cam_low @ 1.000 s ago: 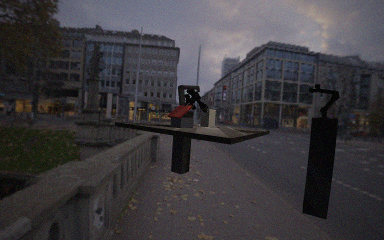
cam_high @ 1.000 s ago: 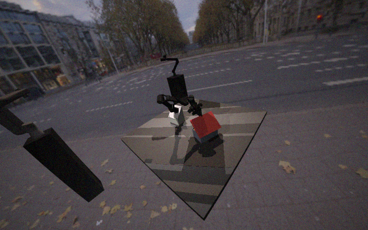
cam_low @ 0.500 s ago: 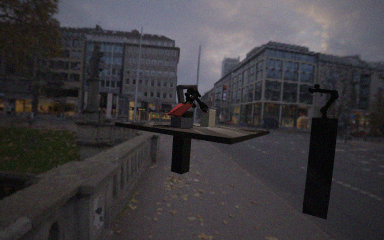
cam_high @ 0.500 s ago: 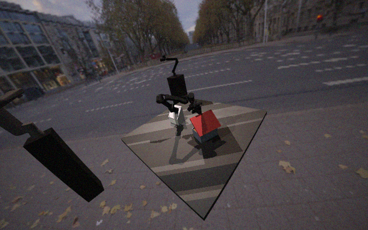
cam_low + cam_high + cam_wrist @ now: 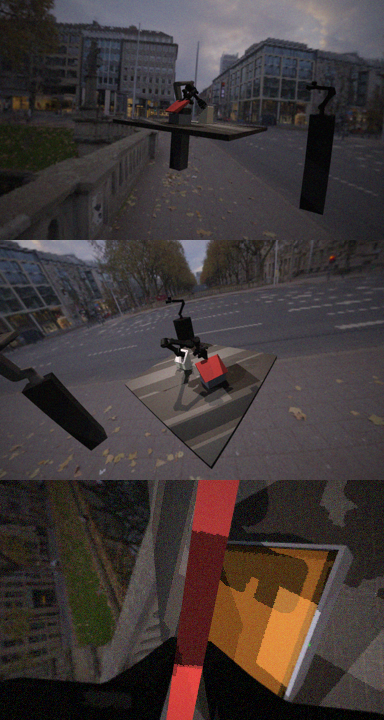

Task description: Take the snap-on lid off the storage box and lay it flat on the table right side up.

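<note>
Dusk street; striped table (image 5: 198, 415) on a post. The arm reached down from the far edge, gripper (image 5: 202, 353) clamped on the red lid's (image 5: 210, 368) rim at 11 o'clock. Lid tilted over the box (image 5: 215, 382), held edge raised. Wrist view showed the orange interior (image 5: 272, 625); fingers visible.

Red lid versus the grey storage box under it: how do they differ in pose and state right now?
The flat red snap-on lid is tilted, one edge raised, while the grey storage box sits level on the striped table. The lid is clamped at its edge in the tool; the box is untouched. In the wrist view the box's orange interior shows, so the lid is partly off it. Both share a rectangular outline.
</note>
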Tool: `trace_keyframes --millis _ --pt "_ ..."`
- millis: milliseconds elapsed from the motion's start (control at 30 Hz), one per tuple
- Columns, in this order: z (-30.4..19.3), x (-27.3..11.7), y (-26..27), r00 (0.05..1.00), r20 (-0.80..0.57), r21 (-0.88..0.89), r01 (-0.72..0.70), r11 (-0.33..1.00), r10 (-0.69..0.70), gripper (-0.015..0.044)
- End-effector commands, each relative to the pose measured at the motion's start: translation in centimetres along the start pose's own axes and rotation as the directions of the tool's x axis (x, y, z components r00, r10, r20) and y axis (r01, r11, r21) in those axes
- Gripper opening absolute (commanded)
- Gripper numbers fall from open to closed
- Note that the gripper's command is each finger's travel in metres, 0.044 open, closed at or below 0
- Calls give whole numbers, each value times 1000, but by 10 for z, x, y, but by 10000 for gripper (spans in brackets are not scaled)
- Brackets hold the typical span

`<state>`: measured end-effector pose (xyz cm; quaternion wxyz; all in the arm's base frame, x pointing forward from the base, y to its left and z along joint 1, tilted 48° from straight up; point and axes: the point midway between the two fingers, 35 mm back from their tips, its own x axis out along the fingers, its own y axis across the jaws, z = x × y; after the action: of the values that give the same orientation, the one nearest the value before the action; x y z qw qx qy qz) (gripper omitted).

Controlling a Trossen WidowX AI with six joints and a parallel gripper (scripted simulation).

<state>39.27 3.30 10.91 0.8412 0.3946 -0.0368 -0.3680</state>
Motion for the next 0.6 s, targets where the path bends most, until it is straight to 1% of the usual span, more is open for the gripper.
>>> trace_keyframes --millis 0,567 --pt "7 -3 2 1000 -10 3 -10 1000 10 0" --pt "40 -6 -1 1000 -10 1 -10 1000 10 0"
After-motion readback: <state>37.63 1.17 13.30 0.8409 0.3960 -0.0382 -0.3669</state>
